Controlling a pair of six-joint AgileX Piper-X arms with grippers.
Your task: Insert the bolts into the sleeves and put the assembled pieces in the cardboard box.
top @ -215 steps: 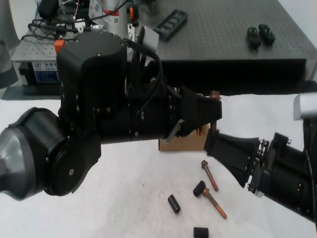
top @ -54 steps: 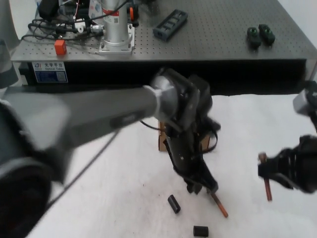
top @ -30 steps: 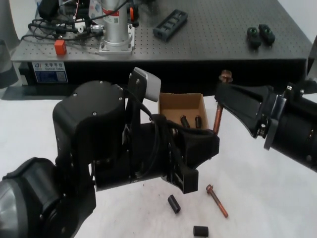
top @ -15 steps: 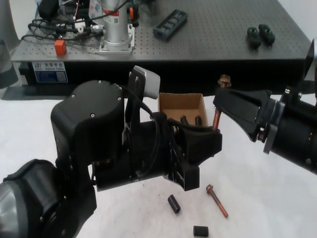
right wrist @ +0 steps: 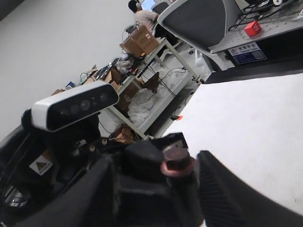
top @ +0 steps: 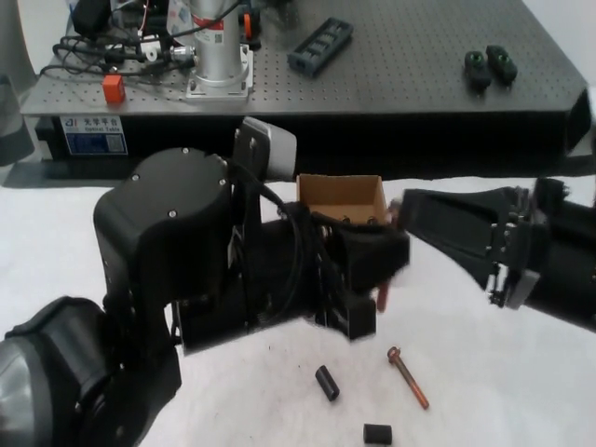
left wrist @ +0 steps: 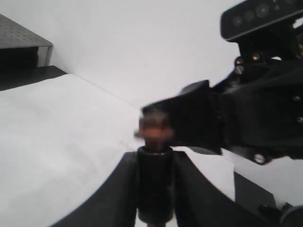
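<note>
Now right jaws gripping bolt (left wrist: 154, 126) are lowering it into sleeve (left wrist: 154, 184) clamped between left jaws, insertion looking nearly done

Left gripper (top: 377, 253) and right gripper (top: 407, 207) met tip to tip beside the cardboard box (top: 340, 191); a bolt end (top: 384, 296) stuck out below them. Loose bolt (top: 407, 376), near sleeve (top: 377, 434) and far sleeve (top: 327, 383) lay on white cloth (top: 494, 400).
</note>
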